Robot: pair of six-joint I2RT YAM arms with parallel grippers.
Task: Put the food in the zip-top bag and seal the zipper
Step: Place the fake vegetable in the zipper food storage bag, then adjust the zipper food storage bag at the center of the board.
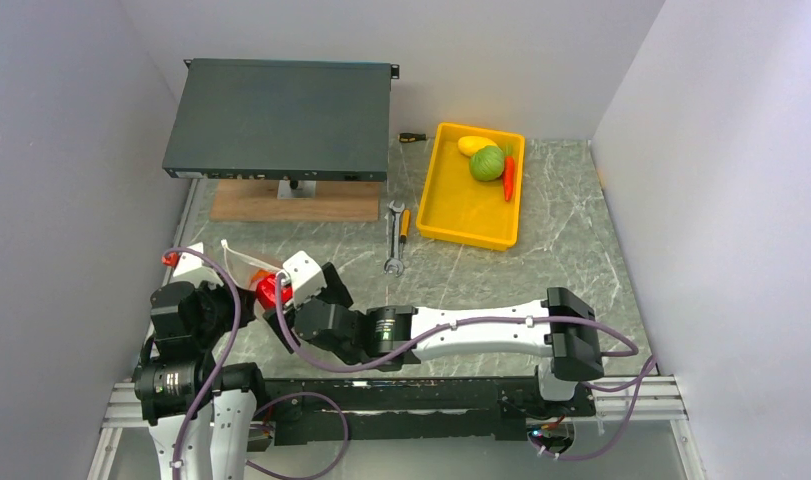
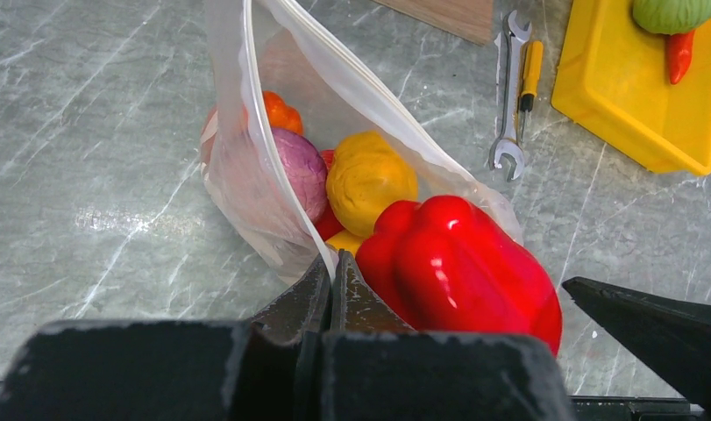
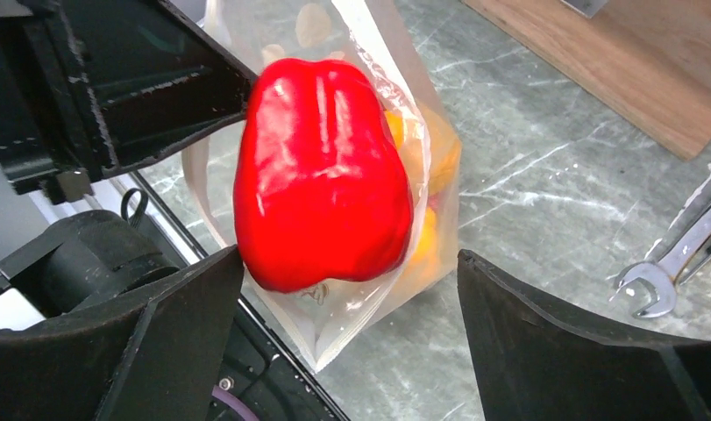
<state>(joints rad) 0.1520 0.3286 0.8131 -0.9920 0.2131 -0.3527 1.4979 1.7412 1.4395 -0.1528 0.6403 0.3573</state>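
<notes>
The zip-top bag (image 2: 255, 189) lies on the table with its mouth held up toward the arms. My left gripper (image 2: 332, 265) is shut on the whitish zipper (image 2: 245, 105) strip of one lip. Food inside includes a yellow piece (image 2: 369, 175), a purple one (image 2: 301, 168) and an orange one (image 2: 280, 112). A glossy red pepper (image 3: 321, 171) rests in the bag's mouth, partly out. My right gripper (image 3: 350, 289) is open around the pepper's lower end, its right finger well clear. A green cabbage (image 1: 487, 163), a red chili pepper and a yellow fruit (image 1: 474, 145) lie in the tray.
The yellow tray (image 1: 461, 215) stands at the back right. A wrench (image 1: 392, 240) and a screwdriver (image 1: 405, 222) lie between the tray and the bag. A black box (image 1: 281, 118) on a wooden board (image 1: 291, 205) fills the back left. Both arms crowd the near left corner.
</notes>
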